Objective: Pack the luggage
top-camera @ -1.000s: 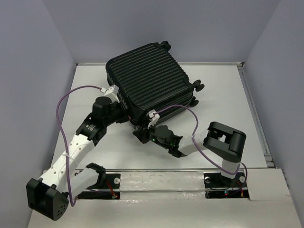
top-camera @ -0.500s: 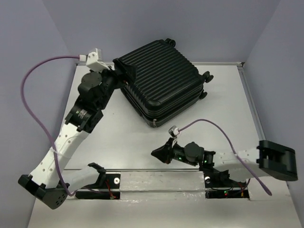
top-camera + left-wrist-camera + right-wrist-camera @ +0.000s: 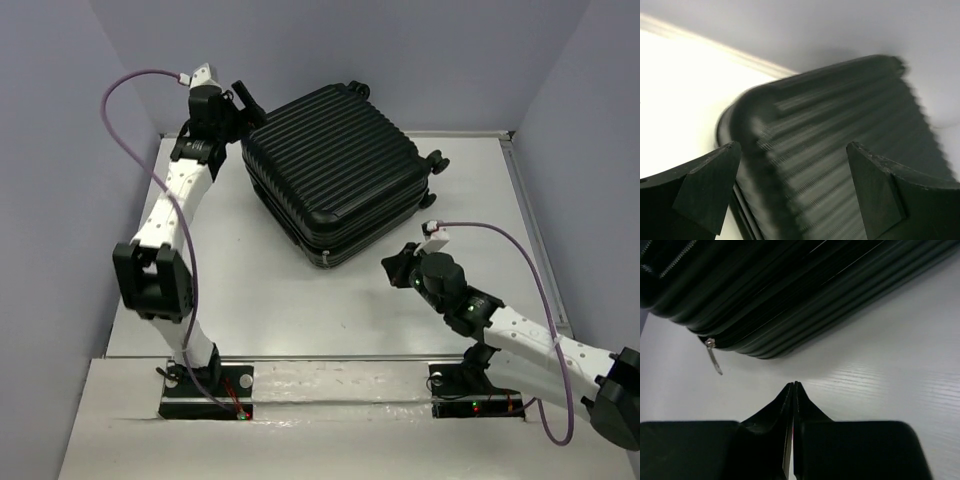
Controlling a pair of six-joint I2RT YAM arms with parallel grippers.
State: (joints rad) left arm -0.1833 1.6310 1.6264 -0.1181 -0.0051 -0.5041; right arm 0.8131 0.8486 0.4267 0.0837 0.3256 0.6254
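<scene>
The luggage (image 3: pixel 335 170) lies slantwise, its zipper pull (image 3: pixel 713 356) just ahead-left of the right gripper (image 3: pixel 393 268), pinched shut and empty, while the left gripper (image 3: pixel 249 108) gapes wide at the far corner.

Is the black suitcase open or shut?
Shut. The suitcase lies flat on the table, both ribbed shells pressed together, zipper pull hanging at the seam.

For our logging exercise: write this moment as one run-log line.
black suitcase: closed | left gripper: open, at its far corner | right gripper: shut, empty, near zipper pull
</scene>
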